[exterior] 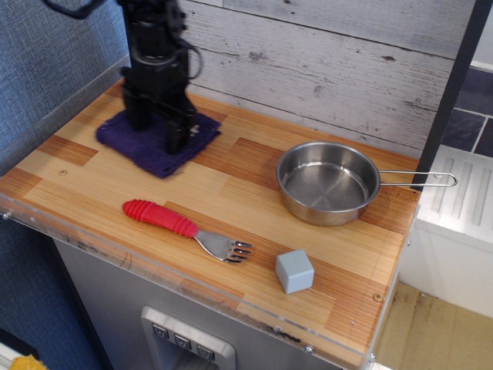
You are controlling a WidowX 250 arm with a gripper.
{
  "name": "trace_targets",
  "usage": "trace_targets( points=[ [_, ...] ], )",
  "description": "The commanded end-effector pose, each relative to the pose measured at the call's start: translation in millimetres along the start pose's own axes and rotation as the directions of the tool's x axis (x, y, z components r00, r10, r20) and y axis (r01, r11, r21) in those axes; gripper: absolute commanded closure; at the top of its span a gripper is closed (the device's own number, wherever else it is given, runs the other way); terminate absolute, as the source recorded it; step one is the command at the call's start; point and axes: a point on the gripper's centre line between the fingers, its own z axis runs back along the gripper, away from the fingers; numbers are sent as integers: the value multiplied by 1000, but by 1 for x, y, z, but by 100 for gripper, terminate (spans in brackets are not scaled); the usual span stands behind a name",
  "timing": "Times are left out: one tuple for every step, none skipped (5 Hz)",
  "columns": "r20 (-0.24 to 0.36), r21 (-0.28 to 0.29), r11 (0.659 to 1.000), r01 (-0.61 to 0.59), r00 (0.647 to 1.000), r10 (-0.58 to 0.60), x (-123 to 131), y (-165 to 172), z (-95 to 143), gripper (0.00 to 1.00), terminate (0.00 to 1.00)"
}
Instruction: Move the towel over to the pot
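Note:
The dark purple towel (pixel 158 146) lies flat on the wooden counter at the back, left of centre. My black gripper (pixel 156 131) stands upright on it. Its two fingers are apart and press down into the cloth, one near the towel's back left, the other (pixel 178 137) near its right side. I see no fold pinched between them. The shiny steel pot (pixel 328 183) sits to the right, empty, with its wire handle (pixel 420 179) pointing right. A strip of bare counter separates the towel from the pot.
A fork with a red handle (pixel 185 227) lies in front of the towel, tines to the right. A small grey cube (pixel 294 270) stands near the front edge. A plank wall runs behind, and a dark post (pixel 451 92) stands by the pot handle.

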Motion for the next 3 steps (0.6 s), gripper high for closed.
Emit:
trace_targets(
  points=[
    [48, -3, 994, 113, 992, -113, 22, -37, 9, 0, 0],
    [72, -13, 986, 168, 983, -166, 31, -56, 13, 0, 0],
    [83, -27, 979, 203, 976, -200, 34, -70, 18, 0, 0]
  ],
)
